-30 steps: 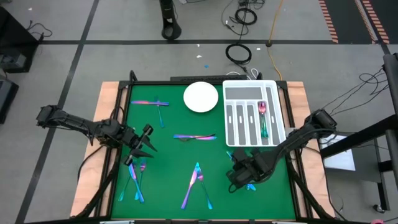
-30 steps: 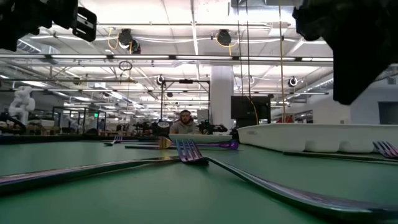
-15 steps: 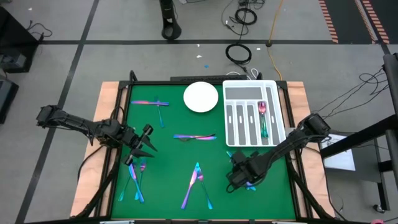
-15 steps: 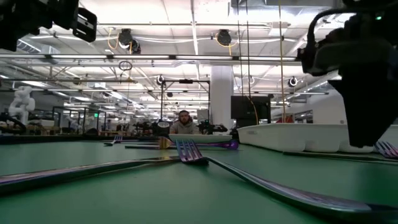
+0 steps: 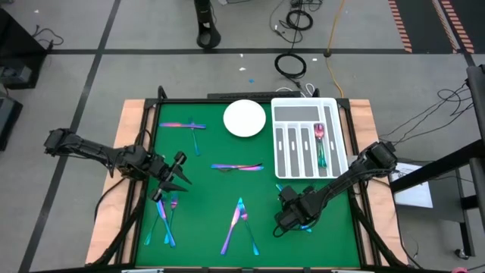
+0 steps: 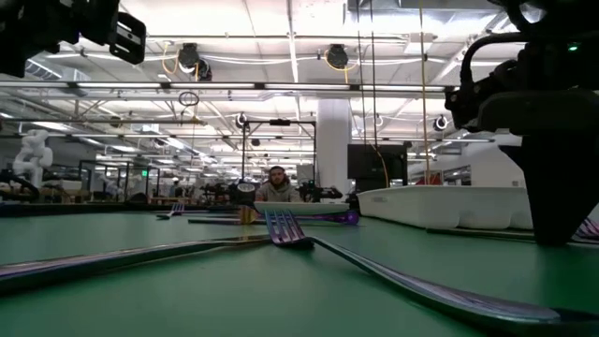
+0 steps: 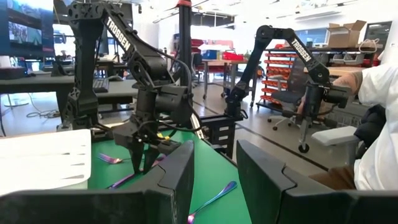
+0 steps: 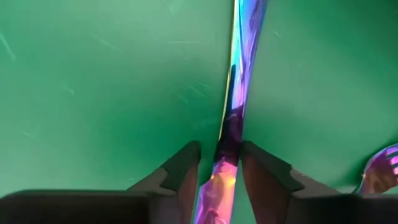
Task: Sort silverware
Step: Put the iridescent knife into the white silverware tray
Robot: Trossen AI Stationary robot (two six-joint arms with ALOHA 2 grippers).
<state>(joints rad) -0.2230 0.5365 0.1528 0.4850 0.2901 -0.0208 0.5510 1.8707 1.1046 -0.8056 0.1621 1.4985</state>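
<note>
Lowering further: right gripper (image 8: 214, 171) astride silverware (image 8: 239, 81)

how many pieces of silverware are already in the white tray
1, it seems: a spoon, in a slot on the right side of the white tray. Others could be hidden.
</note>
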